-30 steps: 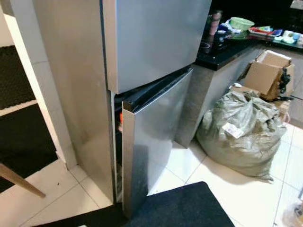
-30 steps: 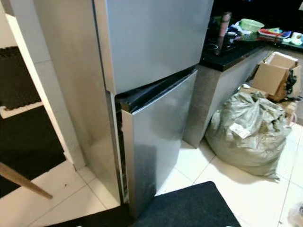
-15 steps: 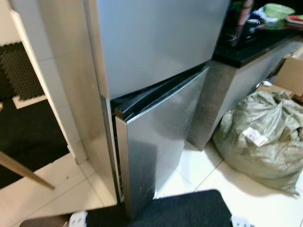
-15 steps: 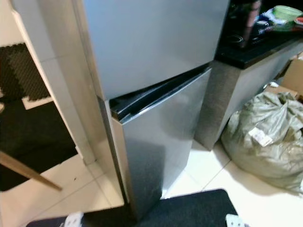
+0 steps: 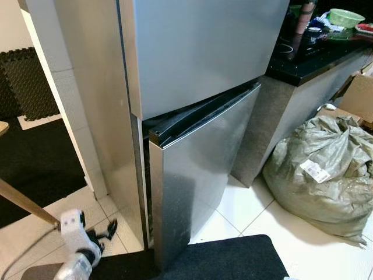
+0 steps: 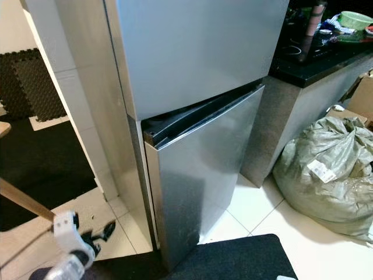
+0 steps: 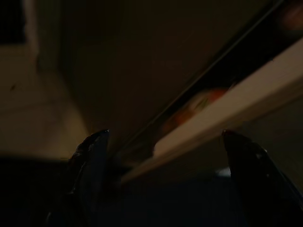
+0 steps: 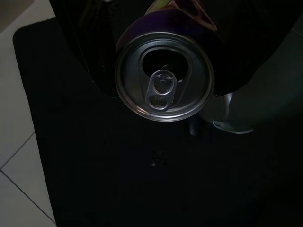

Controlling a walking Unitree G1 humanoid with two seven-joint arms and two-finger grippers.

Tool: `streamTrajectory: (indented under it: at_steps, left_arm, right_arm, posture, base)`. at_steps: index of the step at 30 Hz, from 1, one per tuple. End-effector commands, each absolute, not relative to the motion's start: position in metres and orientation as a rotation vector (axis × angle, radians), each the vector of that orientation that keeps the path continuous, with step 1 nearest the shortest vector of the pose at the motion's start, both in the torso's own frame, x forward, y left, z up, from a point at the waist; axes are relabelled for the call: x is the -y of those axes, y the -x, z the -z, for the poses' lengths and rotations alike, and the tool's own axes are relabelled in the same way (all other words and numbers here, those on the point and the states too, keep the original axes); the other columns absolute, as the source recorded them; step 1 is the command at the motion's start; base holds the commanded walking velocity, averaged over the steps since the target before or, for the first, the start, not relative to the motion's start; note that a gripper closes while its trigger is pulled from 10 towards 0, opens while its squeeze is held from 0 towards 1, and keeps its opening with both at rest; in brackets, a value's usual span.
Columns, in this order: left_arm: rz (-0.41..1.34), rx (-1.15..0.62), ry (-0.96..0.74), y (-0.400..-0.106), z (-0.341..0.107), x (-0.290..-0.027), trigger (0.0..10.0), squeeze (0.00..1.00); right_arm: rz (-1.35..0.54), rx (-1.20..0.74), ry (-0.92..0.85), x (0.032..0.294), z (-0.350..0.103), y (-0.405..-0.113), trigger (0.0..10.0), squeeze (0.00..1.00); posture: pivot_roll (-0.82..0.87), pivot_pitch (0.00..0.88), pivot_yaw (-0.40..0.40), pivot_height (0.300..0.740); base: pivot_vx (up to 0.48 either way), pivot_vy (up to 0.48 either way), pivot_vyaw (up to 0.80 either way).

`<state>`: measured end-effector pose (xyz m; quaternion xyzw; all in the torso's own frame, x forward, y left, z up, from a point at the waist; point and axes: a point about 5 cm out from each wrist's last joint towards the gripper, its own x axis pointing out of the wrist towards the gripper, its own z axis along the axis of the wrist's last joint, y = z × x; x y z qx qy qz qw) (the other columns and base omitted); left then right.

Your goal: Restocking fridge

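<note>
A silver two-door fridge (image 5: 198, 52) stands before me. Its lower door (image 5: 198, 169) is ajar by a narrow gap along its left edge. My left gripper (image 5: 98, 234) is low on the left, just left of that gap, over the white tiles. In the dim left wrist view its fingers (image 7: 92, 156) stand open and wide apart, facing the door's edge (image 7: 227, 113), with something orange blurred inside the gap. My right gripper (image 8: 165, 56) is shut on a drink can (image 8: 163, 94) with a silver pull-tab lid, held above the black mat (image 8: 118, 179).
A black floor mat (image 5: 233, 259) lies before the fridge. A stuffed grey-green sack (image 5: 320, 169) sits on the tiles at right beside a black counter (image 5: 309, 55) with dishes. A cardboard box (image 5: 358, 96) is behind it. A slanted wooden leg (image 5: 23, 201) crosses the left.
My left arm has come up into view at the lower left, near the gap of the lower door. The camera has shifted slightly; the fridge door stands as before.
</note>
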<state>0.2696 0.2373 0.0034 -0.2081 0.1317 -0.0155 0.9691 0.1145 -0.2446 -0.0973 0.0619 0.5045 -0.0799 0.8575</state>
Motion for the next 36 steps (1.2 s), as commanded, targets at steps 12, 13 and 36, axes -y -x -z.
streamTrajectory:
  at_steps: [12,13,36]
  left_arm:
    - [0.343,-0.005,0.382,-0.339,-0.077,-0.178,0.0,0.00]
    - [0.343,-0.005,0.382,-0.339,-0.077,-0.178,0.0,0.00]
    - [1.118,-0.049,0.384,-0.314,-0.081,-0.055,10.0,0.00]
  right_arm:
    - [0.162,-1.064,-0.118,0.247,0.097,-0.112,10.0,0.00]
    - [0.162,-1.064,-0.118,0.247,0.097,-0.112,10.0,0.00]
    - [0.182,-1.078,-0.120,0.250,0.098,-0.105,10.0,0.00]
  posture:
    - [-0.09,0.000,-0.050,0.740]
    - [-0.09,0.000,-0.050,0.740]
    - [-0.11,0.000,-0.042,0.740]
  base:
    - [0.000,0.000,0.00]
    - [0.000,0.000,0.00]
    - [0.000,0.000,0.00]
